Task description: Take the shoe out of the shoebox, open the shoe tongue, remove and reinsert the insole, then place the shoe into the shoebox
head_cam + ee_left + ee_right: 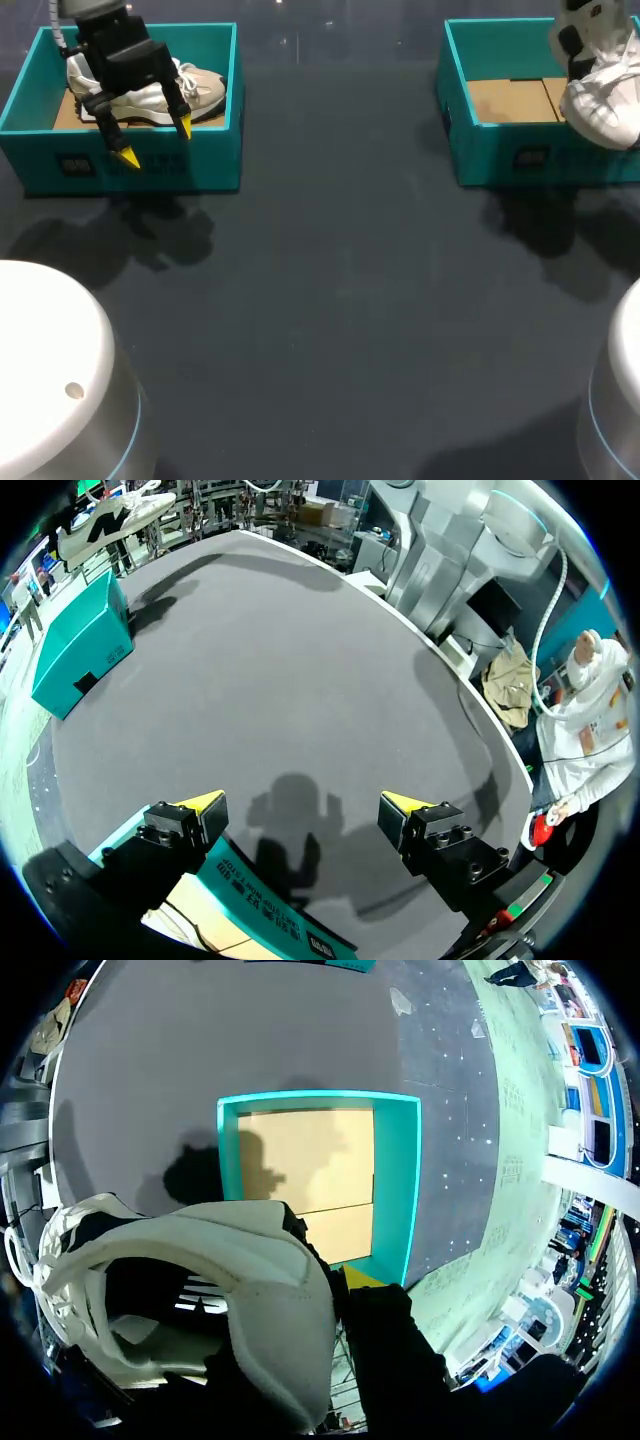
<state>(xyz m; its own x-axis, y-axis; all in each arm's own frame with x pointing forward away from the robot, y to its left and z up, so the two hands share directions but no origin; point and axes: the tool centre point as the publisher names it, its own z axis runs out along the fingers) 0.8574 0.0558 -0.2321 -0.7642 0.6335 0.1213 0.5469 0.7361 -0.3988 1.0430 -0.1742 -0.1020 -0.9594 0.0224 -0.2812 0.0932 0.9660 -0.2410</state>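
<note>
your right gripper (355, 1280) is closed on the white shoe (600, 95). it holds the shoe up in the air over the right box (490, 160), near the box's far right side. in the right wrist view the shoe's open top faces you, and only one yellow tip peeks out beside it, so you cannot see how much of the shoe the fingers have. the box under it has only its brown floor showing.

your left gripper (155, 141) is open wide and holds nothing. it hangs over the front wall of the left box (200, 160). a tan shoe (205, 90) lies inside that box.

here is what could go wrong. the white shoe could slip and fall if the hold is only on a thin edge. it could hit the box wall if you bring it across too low, and that may drag the box along the table (340, 300). the loose laces could snag too. the left tips are close to the left box's wall, so a quick move down could bump it.
</note>
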